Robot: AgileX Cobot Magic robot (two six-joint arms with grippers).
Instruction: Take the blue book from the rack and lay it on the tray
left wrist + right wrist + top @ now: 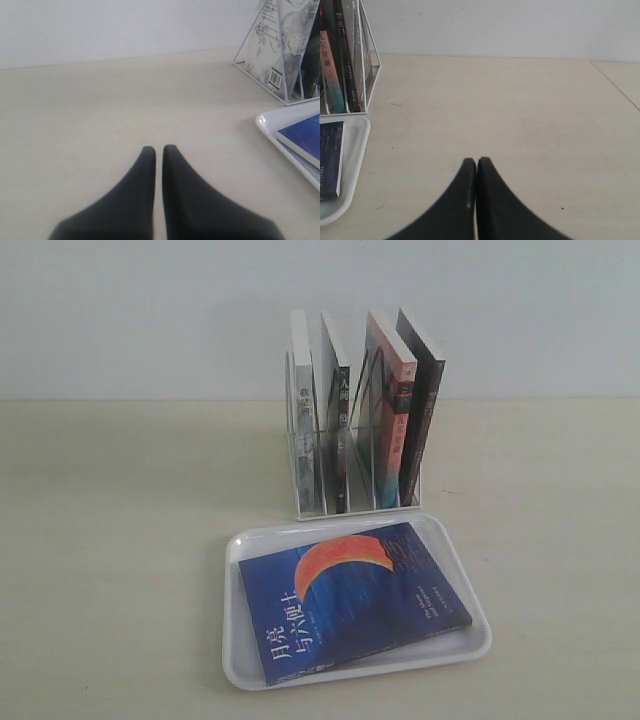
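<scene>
Where the blue book [355, 600] lies: flat in the tray [242, 662], cover up, with the orange-red crescent and the white title showing; it sits askew to the rim, its corners reaching close to the tray's edges.
Tray: on the pale table [120, 540], just in front of the rack [296, 480] — whether the two touch cannot be told.
Rack: upright, with four books standing in its slots: a white book [303, 410], a black-and-white book [340, 420], a pink-red and teal book [393, 430] and a black-spined book [425, 410].
Left gripper [159, 150]: over bare table beside the tray, its black fingers drawn together with only a sliver between the tips, holding nothing.
Right gripper [474, 161]: over bare table on the tray's other side — fingers pressed together, empty.
</scene>
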